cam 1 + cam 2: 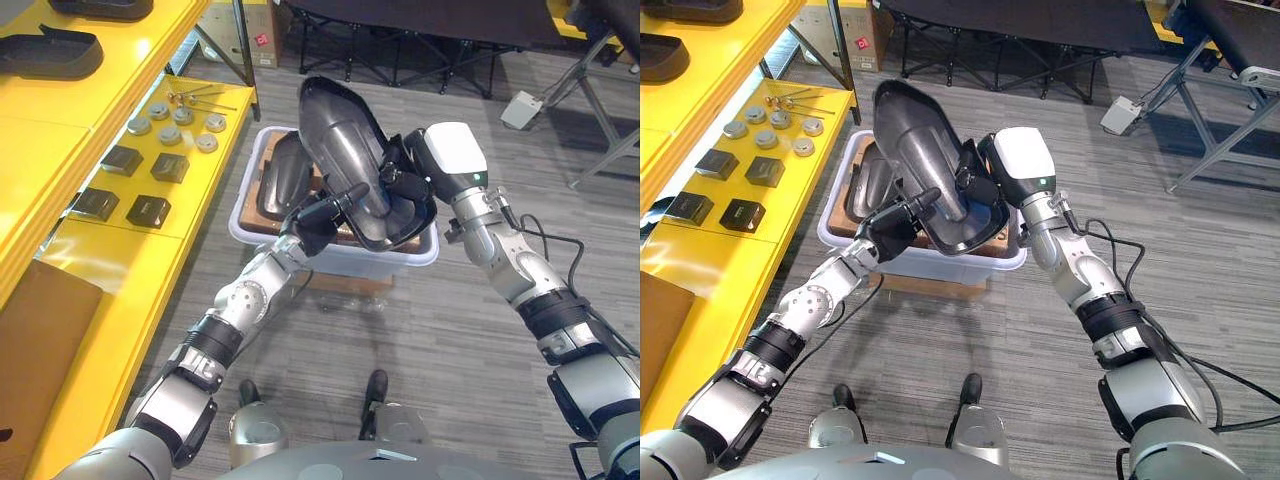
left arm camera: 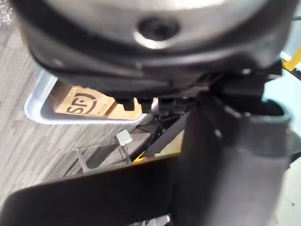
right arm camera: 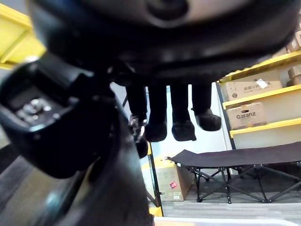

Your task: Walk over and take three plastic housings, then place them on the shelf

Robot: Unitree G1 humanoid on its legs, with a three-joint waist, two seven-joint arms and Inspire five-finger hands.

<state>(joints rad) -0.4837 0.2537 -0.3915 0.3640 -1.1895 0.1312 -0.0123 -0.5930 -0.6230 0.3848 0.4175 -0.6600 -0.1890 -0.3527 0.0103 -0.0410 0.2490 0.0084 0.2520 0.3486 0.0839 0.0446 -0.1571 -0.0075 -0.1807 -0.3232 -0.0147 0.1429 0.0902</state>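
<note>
Pick-up step: right hand [image 1: 403, 183] clasps one plastic housing [image 1: 345, 145] above the bin [image 1: 400, 258] (another housing [image 1: 283, 178] inside); next, carry to the shelf [image 1: 120, 250] at 9 o'clock

Your yellow shelf [image 1: 150, 250], left side. The lower tier has round discs [image 1: 170, 125], bolts [image 1: 200, 95] beyond them, four black blocks [image 1: 170, 167] nearer, and cardboard [image 1: 40, 340] at the near end. The upper tier has a dark housing [image 1: 50, 52]. On the grey floor [image 1: 450, 360] are a pale bin [image 1: 940, 265] and, far right, a white box [image 1: 521, 108].
</note>
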